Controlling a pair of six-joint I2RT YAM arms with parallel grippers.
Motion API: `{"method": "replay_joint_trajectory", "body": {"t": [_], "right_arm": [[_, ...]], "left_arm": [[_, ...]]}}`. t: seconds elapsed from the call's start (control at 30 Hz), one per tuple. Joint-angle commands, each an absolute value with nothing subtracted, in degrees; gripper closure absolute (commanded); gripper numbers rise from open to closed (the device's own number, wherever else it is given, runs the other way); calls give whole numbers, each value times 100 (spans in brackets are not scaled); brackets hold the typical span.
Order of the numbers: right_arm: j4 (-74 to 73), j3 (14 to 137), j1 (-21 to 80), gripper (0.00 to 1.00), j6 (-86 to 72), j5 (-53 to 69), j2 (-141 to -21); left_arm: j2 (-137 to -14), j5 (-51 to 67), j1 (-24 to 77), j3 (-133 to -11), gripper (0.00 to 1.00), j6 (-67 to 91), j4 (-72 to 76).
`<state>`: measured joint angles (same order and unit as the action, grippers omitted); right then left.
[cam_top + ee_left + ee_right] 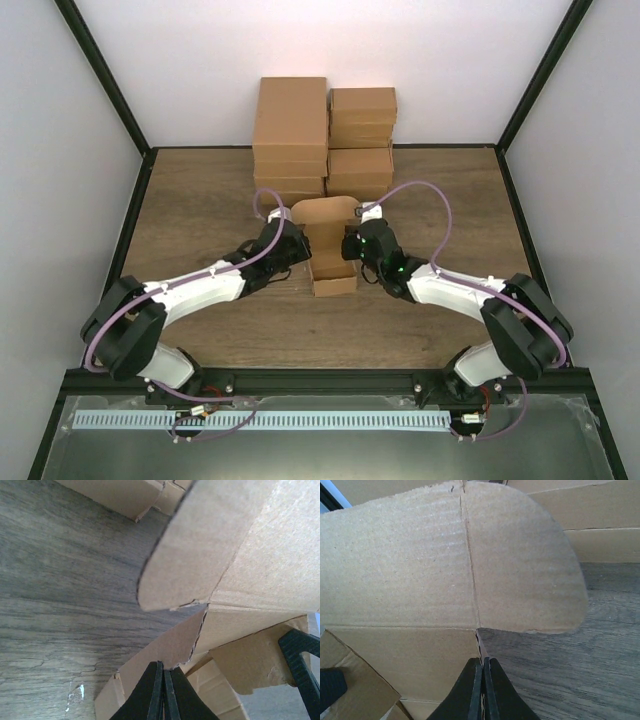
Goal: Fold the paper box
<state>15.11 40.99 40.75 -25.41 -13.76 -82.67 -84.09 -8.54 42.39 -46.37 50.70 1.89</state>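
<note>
Place: robot lab test cell | evidence: white panel walls (60,100), black frame posts (100,75), wood-grain table (200,200), stacked cardboard boxes (290,130)

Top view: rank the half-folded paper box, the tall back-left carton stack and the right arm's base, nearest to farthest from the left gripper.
From the left gripper:
1. paper box: right beside it, at the table's centre.
2. tall carton stack: behind it, against the back wall.
3. right arm's base: far across, at the near right edge.
</note>
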Motion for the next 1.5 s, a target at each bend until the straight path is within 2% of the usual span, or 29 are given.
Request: {"method": "replay_joint_trajectory", "body": {"t": [0.0,0.5,0.9,1.1,1.47], "right_arm": [[1873,4060,4184,99,-2629,-1494,-8379],[2241,3605,4205,99,-2560,-1371,-8207],[2593,3338,4241,99,-2446,-1358,-8114],[2743,3245,4252,99,-2351,-1371,-8096],[2999,3012,4280,99,-2236,-1338,-7883]], "left_arm": [[-8654,-818,4344,-4653,96,5452,364],[-8823,-495,4356,-4892,96,6078,23],[-8748,-814,4495,-4907,96,6816,5],[-8806,-882,4500,-5289,96,6816,-285],[-8607,-942,4500,-5195,96,6737,-158]]}}
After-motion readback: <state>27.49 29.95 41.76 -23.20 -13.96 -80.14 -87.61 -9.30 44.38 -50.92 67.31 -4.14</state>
